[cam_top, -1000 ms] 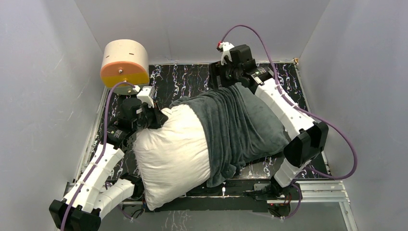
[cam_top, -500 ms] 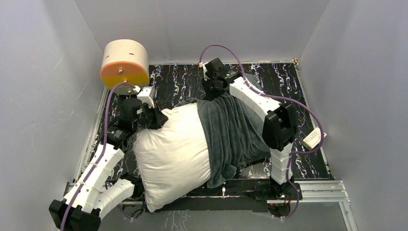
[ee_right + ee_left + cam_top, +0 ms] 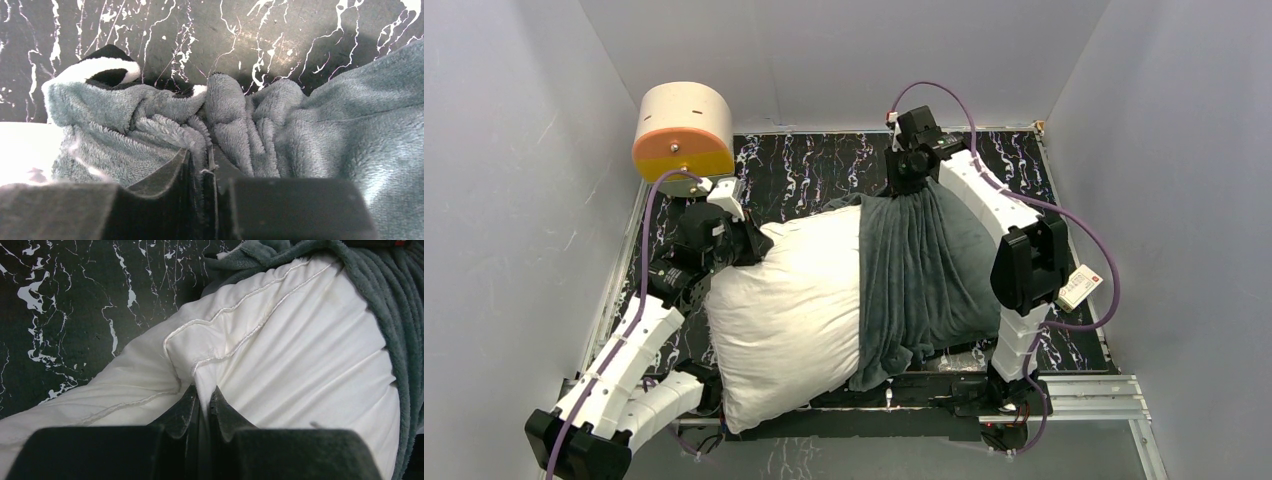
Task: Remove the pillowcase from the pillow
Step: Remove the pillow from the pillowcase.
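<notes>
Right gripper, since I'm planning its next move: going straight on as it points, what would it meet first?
The pillowcase: the right gripper is shut on a bunched grey fold, more plush directly ahead. Behind that, probably the marbled table, though depth is unclear.

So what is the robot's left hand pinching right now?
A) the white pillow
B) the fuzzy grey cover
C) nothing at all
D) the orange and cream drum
A: in the left wrist view, the left gripper is closed on a fold of the white pillow near its seam, while the right gripper pinches the grey cover.
</notes>
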Available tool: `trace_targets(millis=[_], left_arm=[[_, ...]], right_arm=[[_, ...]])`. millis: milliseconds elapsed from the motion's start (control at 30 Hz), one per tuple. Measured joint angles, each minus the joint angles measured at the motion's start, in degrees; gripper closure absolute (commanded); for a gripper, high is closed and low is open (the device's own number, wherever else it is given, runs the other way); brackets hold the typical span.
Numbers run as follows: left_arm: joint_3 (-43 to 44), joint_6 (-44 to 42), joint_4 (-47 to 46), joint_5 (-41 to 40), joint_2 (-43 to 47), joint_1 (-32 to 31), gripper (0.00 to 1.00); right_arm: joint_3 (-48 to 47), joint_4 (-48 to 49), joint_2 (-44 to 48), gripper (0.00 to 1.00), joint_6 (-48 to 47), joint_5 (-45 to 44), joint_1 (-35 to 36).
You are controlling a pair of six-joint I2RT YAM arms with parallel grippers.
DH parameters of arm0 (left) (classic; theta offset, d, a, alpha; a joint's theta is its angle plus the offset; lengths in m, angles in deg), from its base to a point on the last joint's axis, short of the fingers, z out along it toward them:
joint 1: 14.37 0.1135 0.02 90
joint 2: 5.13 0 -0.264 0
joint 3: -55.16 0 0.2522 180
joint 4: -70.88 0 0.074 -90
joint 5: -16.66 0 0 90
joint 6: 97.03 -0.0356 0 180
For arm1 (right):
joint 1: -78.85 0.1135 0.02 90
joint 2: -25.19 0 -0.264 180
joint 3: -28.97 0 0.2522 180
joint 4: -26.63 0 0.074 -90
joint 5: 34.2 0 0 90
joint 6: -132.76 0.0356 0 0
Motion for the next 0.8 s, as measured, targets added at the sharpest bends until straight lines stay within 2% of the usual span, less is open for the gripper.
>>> trace_targets(millis=[33, 167, 300, 433, 567, 767, 800], left_arm=[[0.0, 0.0, 0.0, 0.0, -0.1, 0.0, 1.00], [0.3, -0.9, -0.2, 0.1, -1.0, 0.0, 1.00], [1.6, -2.2, -0.1, -0.7, -4.9, 0.7, 1.00], [4.8, -3.5, -0.2, -1.7, -11.7, 1.1, 1.00], [11.5, -4.9, 1.9, -3.4, -19.8, 1.5, 1.00], [23.4, -5.9, 3.0, -2.8, -32.7, 4.4, 1.00], [25.3, -5.9, 3.1, -2.6, -34.5, 4.8, 0.92]], right_arm=[[0.0, 0.0, 0.2, 0.56, -0.1, 0.6, -0.1], [0.4, 0.9, 3.2, 0.37, -0.6, 2.4, -0.9], [11.7, 8.9, 17.4, 0.24, -1.9, 0.2, -1.2], [22.7, 14.8, 34.4, 0.22, -1.4, 1.5, -0.7], [31.9, 18.4, 46.0, 0.24, 1.2, 7.6, 0.8], [49.0, 19.2, 55.9, 0.25, 5.6, 18.2, 6.0], [51.6, 19.2, 56.7, 0.25, 6.4, 19.1, 7.1]])
